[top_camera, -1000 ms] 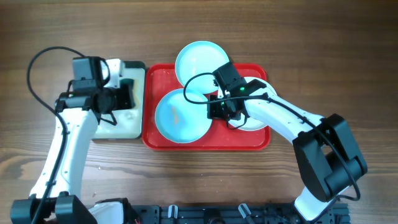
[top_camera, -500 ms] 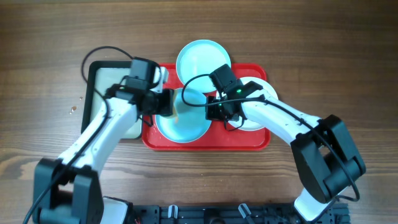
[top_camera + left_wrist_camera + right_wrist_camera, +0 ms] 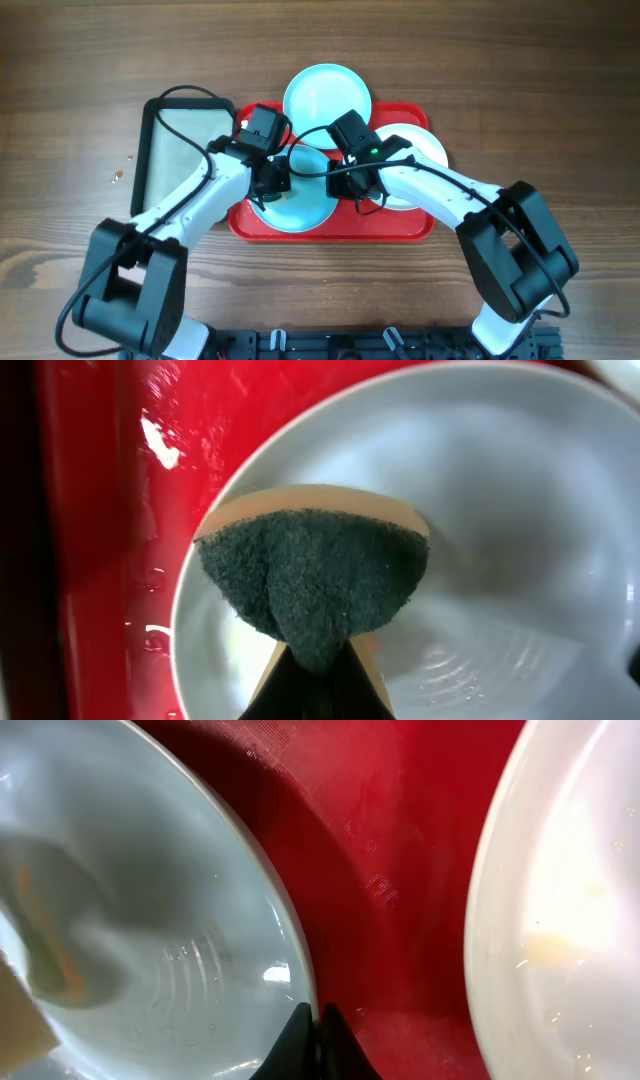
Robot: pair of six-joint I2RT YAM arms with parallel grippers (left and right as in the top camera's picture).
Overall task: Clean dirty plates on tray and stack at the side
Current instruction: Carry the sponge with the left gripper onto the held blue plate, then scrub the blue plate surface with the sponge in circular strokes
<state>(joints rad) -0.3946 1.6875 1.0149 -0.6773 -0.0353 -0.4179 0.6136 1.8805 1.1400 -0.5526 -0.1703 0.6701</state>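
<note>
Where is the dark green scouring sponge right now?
Left wrist view: the dark green scouring sponge is pinched in the left gripper, over the left part of the pale turquoise round plate at the left end of the red plastic tray.

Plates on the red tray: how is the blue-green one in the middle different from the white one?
The middle turquoise plate is blue-green; the white plate is white. The middle turquoise plate has a dark sponge on it; the white plate has none. Both are round, shallow, similar in size, and on the red tray.
</note>
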